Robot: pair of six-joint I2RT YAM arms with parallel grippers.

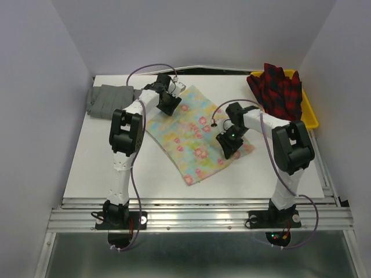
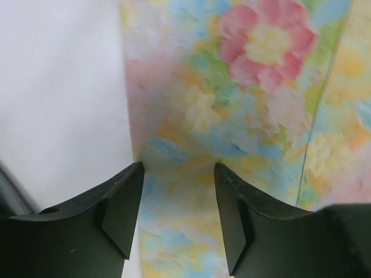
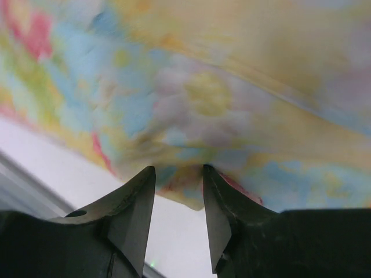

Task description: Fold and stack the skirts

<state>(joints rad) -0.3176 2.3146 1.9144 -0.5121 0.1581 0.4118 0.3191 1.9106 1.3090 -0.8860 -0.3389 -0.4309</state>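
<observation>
Grey skirt (image 1: 110,99) looks folded; floral skirt (image 1: 197,139) is laid flat, left gripper (image 2: 178,168) open over it, right gripper (image 3: 178,169) part-closed at its edge, hold cannot be told; plaid skirt (image 1: 278,90) not yet folded.

The overhead camera looks down from 6 o'clock, far back. Both wrist cameras sit close over the floral skirt (image 1: 197,136), which all views share.

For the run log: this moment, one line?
floral skirt spread | left tool open, far corner | right tool grip unclear | grey skirt folded | plaid skirt in tray
</observation>
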